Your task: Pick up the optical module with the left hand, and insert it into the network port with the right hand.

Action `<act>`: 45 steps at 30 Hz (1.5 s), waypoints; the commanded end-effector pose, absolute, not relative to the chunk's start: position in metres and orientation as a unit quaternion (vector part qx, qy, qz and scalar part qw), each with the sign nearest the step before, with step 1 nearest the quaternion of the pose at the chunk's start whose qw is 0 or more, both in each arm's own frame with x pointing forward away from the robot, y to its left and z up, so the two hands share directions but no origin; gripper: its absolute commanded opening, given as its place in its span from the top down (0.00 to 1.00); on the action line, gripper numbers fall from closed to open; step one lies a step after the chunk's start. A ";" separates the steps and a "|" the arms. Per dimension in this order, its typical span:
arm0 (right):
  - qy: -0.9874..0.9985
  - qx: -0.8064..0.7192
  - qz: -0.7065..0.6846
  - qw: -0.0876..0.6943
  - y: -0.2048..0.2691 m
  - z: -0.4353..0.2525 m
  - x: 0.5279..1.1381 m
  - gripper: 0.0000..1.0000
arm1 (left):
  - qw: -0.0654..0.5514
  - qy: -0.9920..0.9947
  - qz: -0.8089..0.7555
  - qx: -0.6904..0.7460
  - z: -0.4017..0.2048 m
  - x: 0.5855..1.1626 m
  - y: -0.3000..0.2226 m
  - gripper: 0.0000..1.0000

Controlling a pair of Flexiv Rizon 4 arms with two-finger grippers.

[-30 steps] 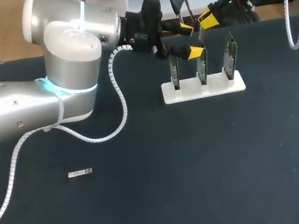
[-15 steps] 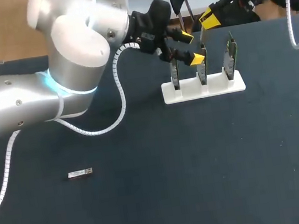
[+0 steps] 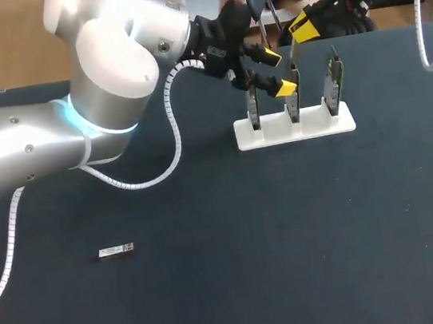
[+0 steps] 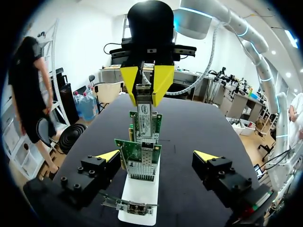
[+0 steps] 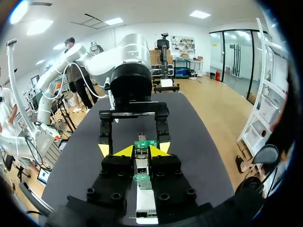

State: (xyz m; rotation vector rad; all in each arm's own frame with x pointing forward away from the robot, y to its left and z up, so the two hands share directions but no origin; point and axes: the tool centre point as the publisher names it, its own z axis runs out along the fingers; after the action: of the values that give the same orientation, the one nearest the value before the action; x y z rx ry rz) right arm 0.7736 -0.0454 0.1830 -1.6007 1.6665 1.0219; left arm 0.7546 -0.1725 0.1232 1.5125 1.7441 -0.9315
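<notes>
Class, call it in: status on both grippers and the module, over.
Left gripper open, flanking the network cards. Right gripper shut on optical module above a card. Second module loose on table.

Crowded rack (image 3: 295, 128); open table (image 3: 292, 240) in front

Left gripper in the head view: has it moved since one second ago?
Yes. The left gripper has come slightly closer to the white stand, which has stayed in its place on the table.

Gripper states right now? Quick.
Left gripper: open, empty.
Right gripper: closed on an optical module.
</notes>
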 end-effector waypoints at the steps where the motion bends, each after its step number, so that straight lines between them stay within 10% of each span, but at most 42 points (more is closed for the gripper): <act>1: 0.629 -0.603 0.384 0.306 -0.045 0.183 0.770 1.00 | 0.316 0.665 -0.354 0.577 0.123 0.758 -0.173 0.00; 45: 0.630 -0.602 0.383 0.307 -0.046 0.182 0.768 1.00 | 0.292 0.663 -0.356 0.590 0.118 0.758 -0.174 0.00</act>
State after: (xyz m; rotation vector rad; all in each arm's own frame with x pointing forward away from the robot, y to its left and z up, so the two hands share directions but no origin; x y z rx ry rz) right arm 0.7719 -0.0458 0.1818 -1.5967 1.6670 1.0229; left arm 0.7568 -0.1730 0.1176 1.5709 1.7615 -0.9501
